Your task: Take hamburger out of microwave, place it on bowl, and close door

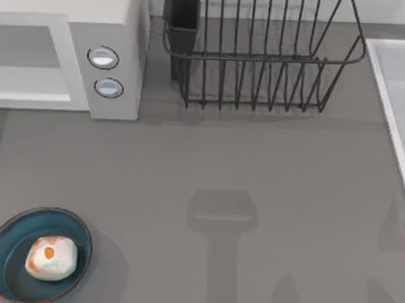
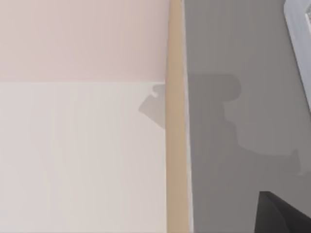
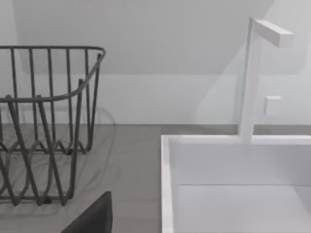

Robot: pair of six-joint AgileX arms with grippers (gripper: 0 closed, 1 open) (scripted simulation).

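Observation:
The hamburger (image 1: pixel 51 258), a cream-white lump with an orange spot, lies inside the dark blue-teal bowl (image 1: pixel 10 241) at the table's front left. The white microwave (image 1: pixel 120 29) stands at the back left, two silver knobs on its panel. Its door (image 1: pixel 28 85), with a grey window, lies flush with the front beside the knobs. A dark part of my left gripper (image 2: pixel 282 216) hangs over the grey table near its tan edge. A dark part of my right gripper (image 3: pixel 92 218) sits low between the rack and the sink. Nothing shows in either gripper.
A black wire dish rack (image 1: pixel 259 60) (image 3: pixel 43 121) with a dark cup holder (image 1: pixel 182 21) stands at the back middle. A white sink (image 1: pixel 397 98) (image 3: pixel 233 184) with a tall faucet (image 3: pixel 250 77) lines the right edge. Arm shadows fall on the grey tabletop (image 1: pixel 220 218).

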